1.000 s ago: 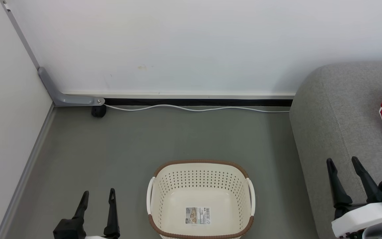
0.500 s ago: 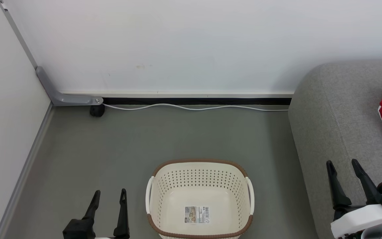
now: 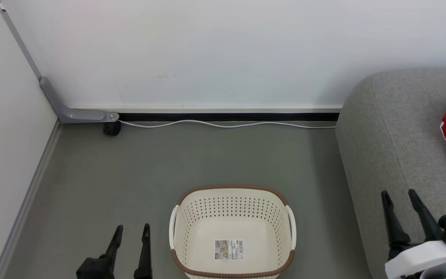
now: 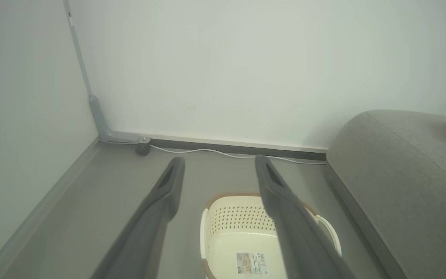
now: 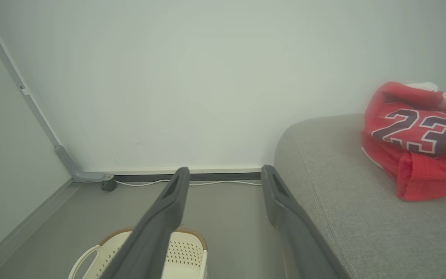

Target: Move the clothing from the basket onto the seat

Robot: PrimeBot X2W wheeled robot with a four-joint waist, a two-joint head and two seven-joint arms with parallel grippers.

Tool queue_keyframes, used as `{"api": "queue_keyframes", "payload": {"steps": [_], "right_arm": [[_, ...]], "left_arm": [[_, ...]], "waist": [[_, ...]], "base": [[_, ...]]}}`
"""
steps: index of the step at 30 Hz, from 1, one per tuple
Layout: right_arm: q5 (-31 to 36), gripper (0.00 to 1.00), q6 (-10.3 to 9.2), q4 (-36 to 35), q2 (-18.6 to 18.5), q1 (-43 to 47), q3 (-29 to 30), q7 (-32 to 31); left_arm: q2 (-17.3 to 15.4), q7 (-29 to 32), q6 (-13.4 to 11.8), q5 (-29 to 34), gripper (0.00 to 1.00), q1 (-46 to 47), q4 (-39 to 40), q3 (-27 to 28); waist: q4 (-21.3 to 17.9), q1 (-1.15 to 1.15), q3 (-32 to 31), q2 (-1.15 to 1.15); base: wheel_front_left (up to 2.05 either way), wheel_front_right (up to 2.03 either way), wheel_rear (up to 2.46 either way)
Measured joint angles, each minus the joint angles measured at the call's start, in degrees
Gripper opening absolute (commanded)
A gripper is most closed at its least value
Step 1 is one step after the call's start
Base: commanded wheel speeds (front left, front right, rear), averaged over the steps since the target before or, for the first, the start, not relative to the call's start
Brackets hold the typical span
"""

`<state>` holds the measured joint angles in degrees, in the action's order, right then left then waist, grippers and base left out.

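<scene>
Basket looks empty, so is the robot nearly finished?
Looks done: the basket holds just its label sticker, and the red clothing lies on the grey seat. Nothing is in hand; the left pincer and right pincer are both open and empty. Nothing visible is left to move.

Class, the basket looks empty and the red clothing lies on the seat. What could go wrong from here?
1. The left gripper, open, is held above and back from the basket; a low forward swing may knock it.
2. The open right gripper hangs at the edge of the seat; a careless sweep could snag the bunched red jersey.
3. Rolling forward might catch the white cable on the floor.
</scene>
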<state>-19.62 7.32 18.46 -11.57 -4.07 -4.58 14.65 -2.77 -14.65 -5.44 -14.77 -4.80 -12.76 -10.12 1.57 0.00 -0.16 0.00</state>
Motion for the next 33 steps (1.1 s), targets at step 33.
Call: {"api": "queue_keyframes", "payload": {"steps": [33], "right_arm": [[-15.47, 0.00, -0.01, 2.66, 3.80, 2.85, 2.12, -4.16]], "left_arm": [[0.09, 4.06, 2.45, -17.50, 0.00, -0.87, -3.94, 2.07]], "waist": [[-0.35, 0.02, 0.08, 0.00]], "base": [[0.00, 0.00, 0.00]]}}
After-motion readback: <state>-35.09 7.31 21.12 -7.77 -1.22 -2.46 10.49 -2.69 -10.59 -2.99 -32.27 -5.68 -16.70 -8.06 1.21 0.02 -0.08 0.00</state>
